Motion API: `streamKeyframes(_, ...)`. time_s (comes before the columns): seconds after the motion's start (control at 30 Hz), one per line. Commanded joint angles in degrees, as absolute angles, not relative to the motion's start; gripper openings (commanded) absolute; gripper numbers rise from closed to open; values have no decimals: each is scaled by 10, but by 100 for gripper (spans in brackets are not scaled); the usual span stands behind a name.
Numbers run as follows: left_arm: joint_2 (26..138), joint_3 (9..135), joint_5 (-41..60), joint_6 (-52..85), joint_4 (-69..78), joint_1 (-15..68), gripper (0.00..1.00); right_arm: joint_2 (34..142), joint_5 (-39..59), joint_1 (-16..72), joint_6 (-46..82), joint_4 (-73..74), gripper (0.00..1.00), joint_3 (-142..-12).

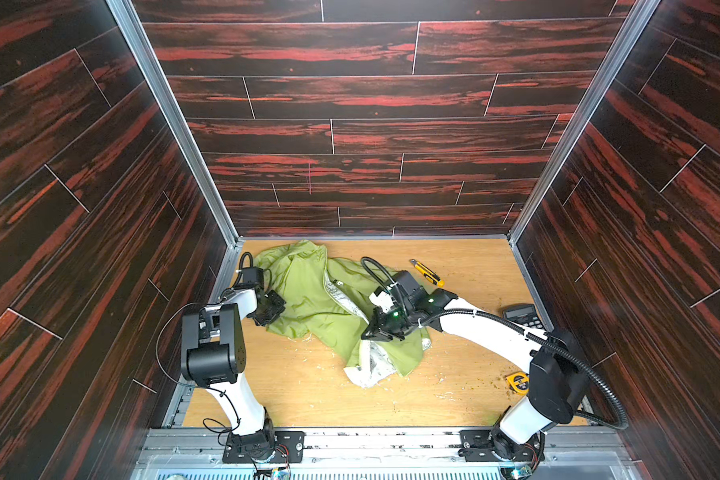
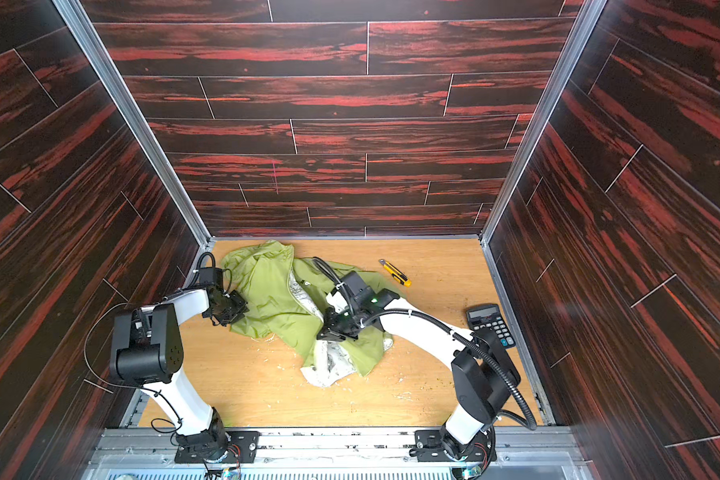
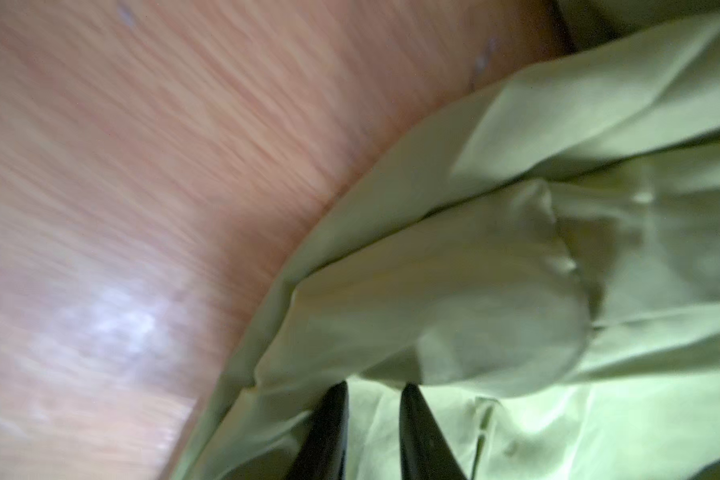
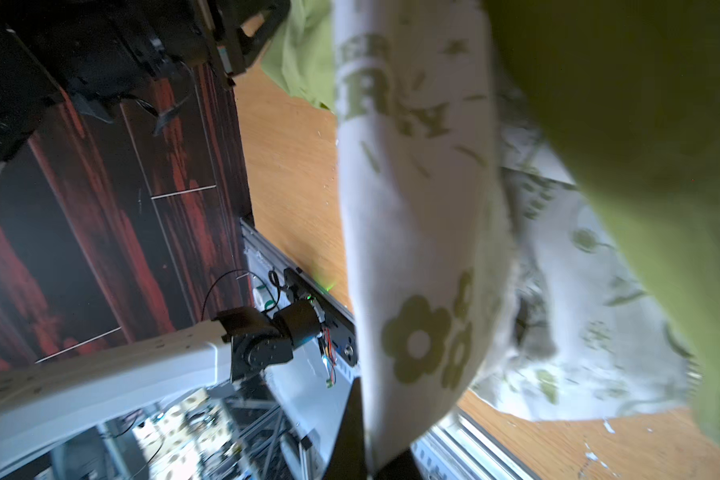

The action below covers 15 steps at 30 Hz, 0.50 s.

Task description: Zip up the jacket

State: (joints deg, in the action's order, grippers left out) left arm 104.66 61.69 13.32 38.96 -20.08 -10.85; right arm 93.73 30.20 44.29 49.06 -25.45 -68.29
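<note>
The walled table (image 1: pixel 300 399) holds the jacket (image 1: pixel 308 299), a utility knife (image 1: pixel 427 273) at 1 o'clock, a calculator (image 1: pixel 522 316) against the 3 o'clock wall, and a tape measure (image 1: pixel 517 382) at 4 o'clock.

Your jacket is crumpled from the 11 o'clock corner to the table's middle, lying close to the back and left walls. Bare wood lies open from 6 to 8 o'clock, and at 2 o'clock behind the knife.

The jacket's long axis runs from 11 o'clock toward 5 o'clock. Its front is parted, and the white patterned lining (image 1: pixel 371 368) is turned out at the 5 o'clock end.

Your right gripper (image 1: pixel 368 334) is clamped on that lining, and the wrist view shows the cloth pinched at its tips (image 4: pixel 371 457). Your left gripper (image 1: pixel 279 311) sits at the jacket's 9 o'clock edge. Its fingers (image 3: pixel 422 432) stand a narrow gap apart on green cloth, and you cannot tell whether they pinch any.
</note>
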Motion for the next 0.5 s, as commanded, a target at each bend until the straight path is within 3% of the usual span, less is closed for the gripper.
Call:
streamKeyframes(0.0,1067,617,86,378,-256,-121,26,919,407,405,502,-183,0,-621)
streamKeyframes(0.3,1046,622,75,387,-269,-122,27,951,450,324,488,-146,6,-547)
streamKeyframes(0.4,1031,622,80,388,-269,-123,31,955,446,316,479,-152,21,-551)
streamKeyframes(0.47,1018,626,87,389,-273,-122,36,962,437,316,464,-169,36,-561)
